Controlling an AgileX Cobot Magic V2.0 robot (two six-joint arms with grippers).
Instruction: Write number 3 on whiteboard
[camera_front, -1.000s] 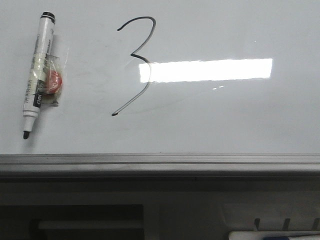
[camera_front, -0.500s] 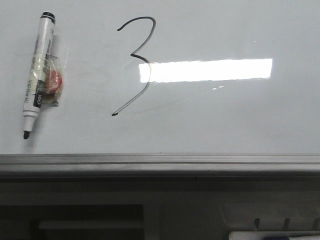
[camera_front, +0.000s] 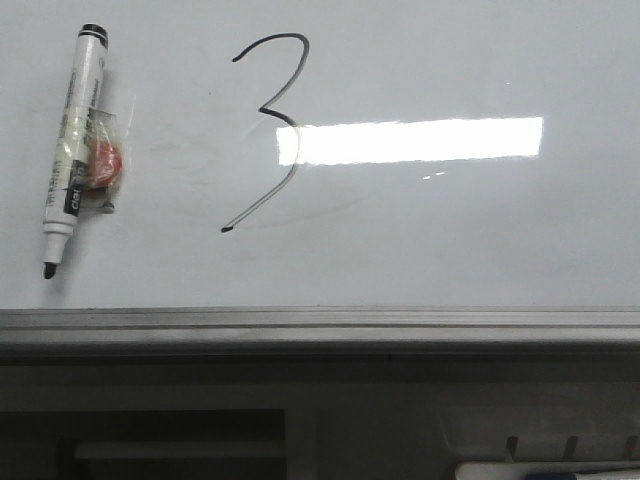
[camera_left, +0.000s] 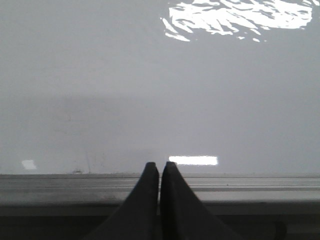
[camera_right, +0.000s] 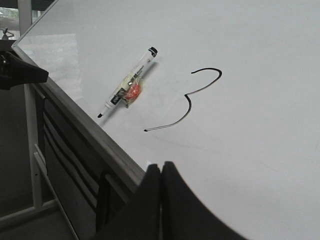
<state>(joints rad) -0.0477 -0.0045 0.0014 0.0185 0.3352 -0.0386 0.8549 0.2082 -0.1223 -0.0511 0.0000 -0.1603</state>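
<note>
Whiteboard (camera_front: 480, 230): glossy white-grey, fills the front view down to the grey metal rail (camera_front: 320, 325) at its near edge; bright rectangular glare right of centre.
Number 3 (camera_front: 270, 135): thin black line, tall and slanted, left of centre, long lower tail running toward the near-left; right side touches the glare's left end.
Marker (camera_front: 70, 150): lies uncapped near the far-left corner, tip toward the near edge, clear tape and a red lump stuck to its barrel; well apart from the digit.
Left gripper (camera_left: 159, 167): closed on nothing, fingertips pressed together, over the rail.
Right gripper (camera_right: 160, 167): closed, empty, at the board's near edge, apart from the digit.
</note>
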